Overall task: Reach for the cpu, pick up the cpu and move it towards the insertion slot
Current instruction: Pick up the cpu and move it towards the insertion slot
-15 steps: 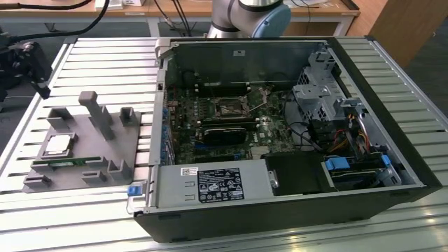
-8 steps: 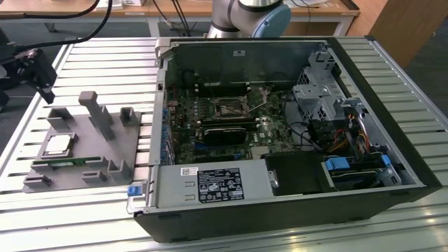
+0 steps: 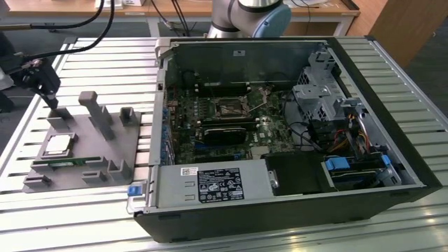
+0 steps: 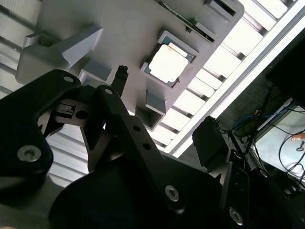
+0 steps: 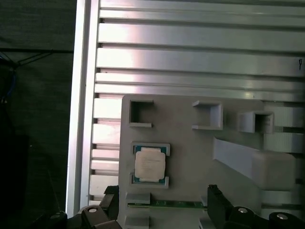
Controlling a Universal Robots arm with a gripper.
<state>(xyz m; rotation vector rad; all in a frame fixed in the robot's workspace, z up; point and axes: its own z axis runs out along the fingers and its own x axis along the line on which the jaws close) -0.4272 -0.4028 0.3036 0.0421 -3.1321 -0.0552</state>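
Nearest in the exterior view is the open case, lying on its side on the slatted metal table, with the labelled power supply at its near edge. To the exterior view's left of the case, a gray tray sits on the table. A green memory stick lies in a groove along the tray's near part. Just beyond it the cpu rests flat in its square pocket, silvery top up; both wrist views show it seated there, untouched. Upright gray posts stand on the tray's far part.

The tool hangs above the tray's far corner on the exterior view's left, empty and clear of the cpu. In the first wrist view its two black fingers are spread wide, with the memory stick running between them and the cpu lying a little past them. In the second wrist view one fingertip points toward the tray, near the cpu's pocket.

Farther back, inside the case, a black block sits on the board, and just beyond it is the slot, a dark square in a metal frame, well apart from the cpu. A drive cage stands to the exterior view's right of the slot. The arm rises behind the case.
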